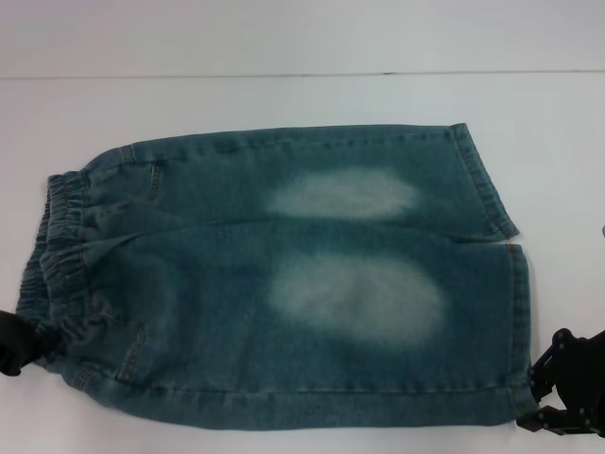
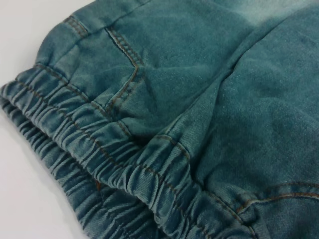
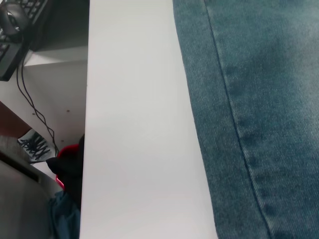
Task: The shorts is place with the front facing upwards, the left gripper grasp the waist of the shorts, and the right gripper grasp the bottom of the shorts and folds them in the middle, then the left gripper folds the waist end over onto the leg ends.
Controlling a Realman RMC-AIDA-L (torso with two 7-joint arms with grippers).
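1. Here, nearest the robot, the left gripper (image 1: 17, 342) sits at the near corner of the waist (image 1: 64, 257), touching the ruched band; only a dark edge of it shows, so I cannot tell whether its fingers are parted or have cloth between them

2. Also on the near side, the right gripper (image 1: 570, 383) hangs just beside the near corner of the bottom of the shorts (image 1: 518, 312), at the hem of the nearer leg; its black body is seen, but whether the fingers are spread or pinching denim I cannot tell

3. Between the two grippers the shorts (image 1: 284, 284) lie flat and spread on the white table (image 1: 302, 104), faded patches up, waist toward the robot's left and the leg ends (image 1: 487, 189) toward its right

4. The left wrist view looks close onto the waist (image 2: 99, 164) and a stitched pocket seam beside it; the right wrist view shows a stitched denim edge of the shorts (image 3: 249, 124) with bare table (image 3: 139, 124) alongside

5. Farthest from the robot, the far leg and far waist corner rest undisturbed

6. Judgement: this is the opening grasp, nothing folded yet; next, once there is a firm hold on both near corners, comes a lift together, carrying the near edge over to the far edge
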